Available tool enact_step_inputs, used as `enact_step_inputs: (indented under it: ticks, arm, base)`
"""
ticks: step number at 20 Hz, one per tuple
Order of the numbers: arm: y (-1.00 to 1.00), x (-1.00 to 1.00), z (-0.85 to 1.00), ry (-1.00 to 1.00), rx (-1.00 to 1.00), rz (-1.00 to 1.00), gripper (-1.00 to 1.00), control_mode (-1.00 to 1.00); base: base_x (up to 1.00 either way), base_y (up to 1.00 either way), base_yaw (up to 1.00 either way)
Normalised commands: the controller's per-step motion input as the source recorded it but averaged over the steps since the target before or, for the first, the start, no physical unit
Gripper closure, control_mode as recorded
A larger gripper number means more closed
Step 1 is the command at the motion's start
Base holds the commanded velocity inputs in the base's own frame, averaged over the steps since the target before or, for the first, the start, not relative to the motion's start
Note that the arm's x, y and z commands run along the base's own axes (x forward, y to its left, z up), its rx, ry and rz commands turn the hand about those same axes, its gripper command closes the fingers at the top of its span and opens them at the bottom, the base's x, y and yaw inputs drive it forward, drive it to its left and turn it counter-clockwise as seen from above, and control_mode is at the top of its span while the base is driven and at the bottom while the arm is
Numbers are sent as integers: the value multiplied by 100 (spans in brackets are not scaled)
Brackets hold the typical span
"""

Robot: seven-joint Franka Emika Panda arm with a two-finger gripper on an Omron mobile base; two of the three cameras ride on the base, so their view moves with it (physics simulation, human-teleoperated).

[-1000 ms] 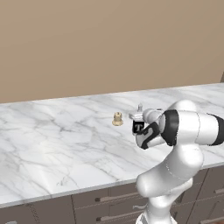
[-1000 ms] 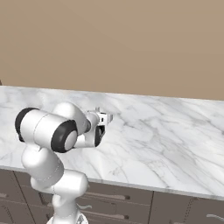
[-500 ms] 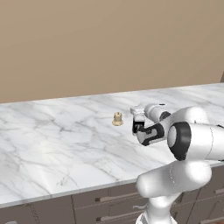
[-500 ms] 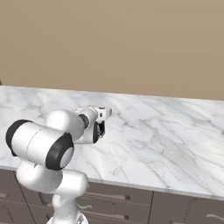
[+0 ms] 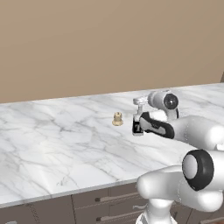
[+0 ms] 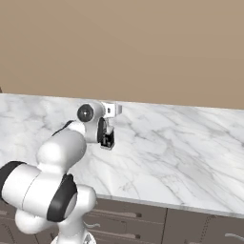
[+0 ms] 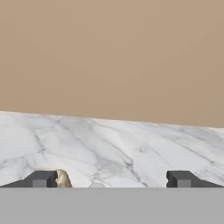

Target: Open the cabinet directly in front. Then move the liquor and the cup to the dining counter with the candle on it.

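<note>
The liquor, a squat dark bottle with a white T on its label, stands upright on the dining counter, just right of a small beige candle. My gripper is right above the bottle, jaws wide apart; I cannot tell whether it touches the bottle. From the right, the liquor sits below the gripper on the marble top. In the hand view the gripper is open with only marble between its fingertips and the candle by the left one. The cabinet and the cup are out of view.
A plain tan wall runs behind the counter. Grey drawer fronts with silver pulls line the near side below the marble edge, and more drawer fronts show from the right. Open marble stretches left and right of the bottle.
The arm's big links have swung lower and outward while the hand stays by the bottle. Bottle and candle have not moved, and the jaws have stayed wide.
</note>
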Motion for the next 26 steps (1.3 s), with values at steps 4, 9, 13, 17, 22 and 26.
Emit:
enact_step_inputs:
  ticks: [4, 9, 13, 17, 22, 26]
  arm:
    - [-5, -7, 88, 32, -11, 0, -100, -100]
    - [-15, -30, 67, 36, -11, 0, -100, -100]
    - [-16, -61, 15, 5, -2, 0, -100, -100]
    - [-12, -73, 0, -16, 0, 0, -100, -100]
    - [-9, -80, 0, -28, 3, 0, -100, -100]
    - [-5, -79, 0, -30, 3, 0, -100, -100]
  base:
    - [0, 0, 0]
    - [0, 0, 0]
    - [0, 0, 0]
    - [0, 0, 0]
    - [0, 0, 0]
    - [0, 0, 0]
